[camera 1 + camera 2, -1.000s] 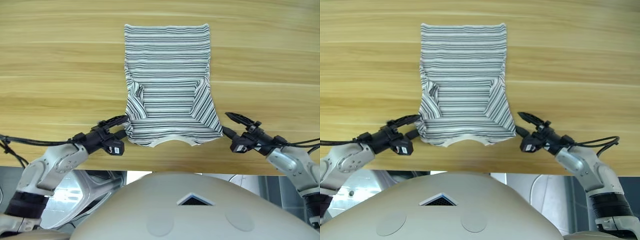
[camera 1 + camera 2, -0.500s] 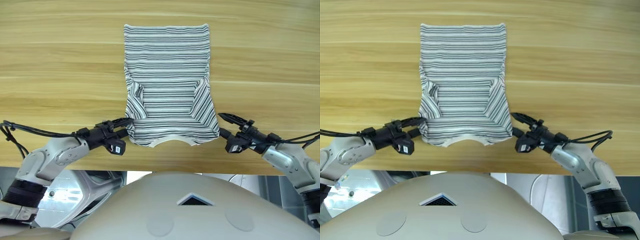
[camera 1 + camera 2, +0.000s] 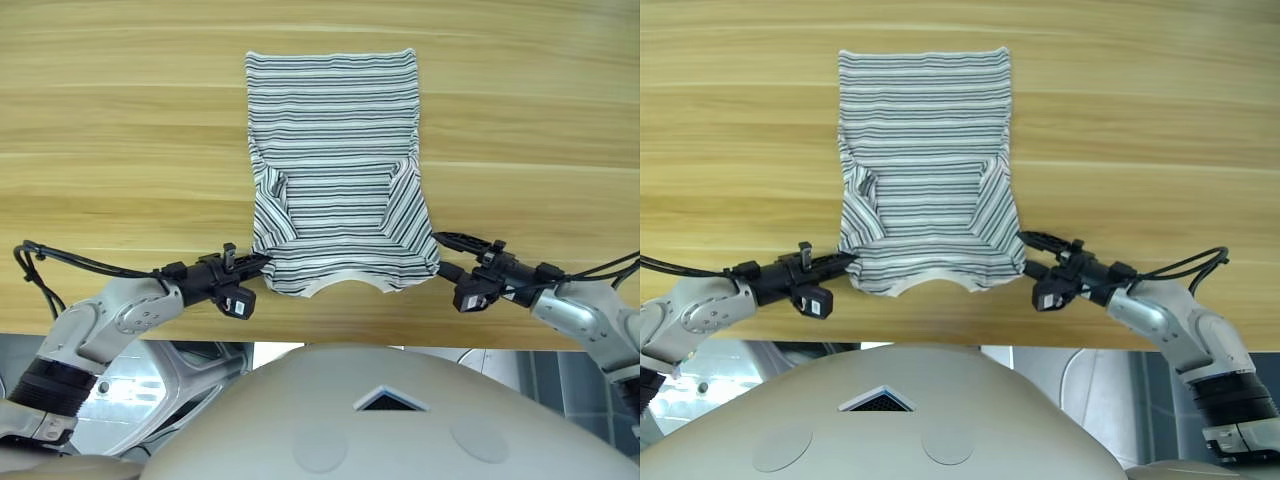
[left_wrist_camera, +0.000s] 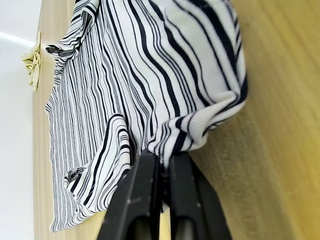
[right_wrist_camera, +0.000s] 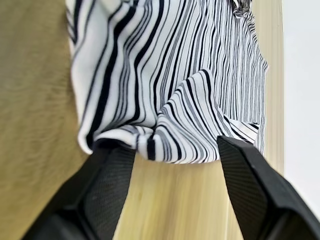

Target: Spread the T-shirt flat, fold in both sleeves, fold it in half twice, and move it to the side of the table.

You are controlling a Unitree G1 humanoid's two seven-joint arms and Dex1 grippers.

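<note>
desk (image 3: 120, 120): wooden top that carries the work.

t-shirt (image 3: 335, 120): striped, lying flat at the centre of the desk. the hem points to 12 o'clock and the neckline to 6 o'clock, close to the near edge. the sleeves (image 3: 402, 200) lie folded inward over the body, so the step in hand is judged to be the first half fold.

left gripper (image 3: 252, 263): at the 7 o'clock corner of the t-shirt. its fingers (image 4: 145, 190) are closed and pinch the corner fabric.

right gripper (image 3: 442, 253): at the 5 o'clock corner. its fingers (image 5: 110, 195) stand apart and straddle the corner without pinching it.

purpose: a grip on both near corners should let the edge lift evenly toward 12 o'clock. the right side needs to close on the cloth first.
</note>
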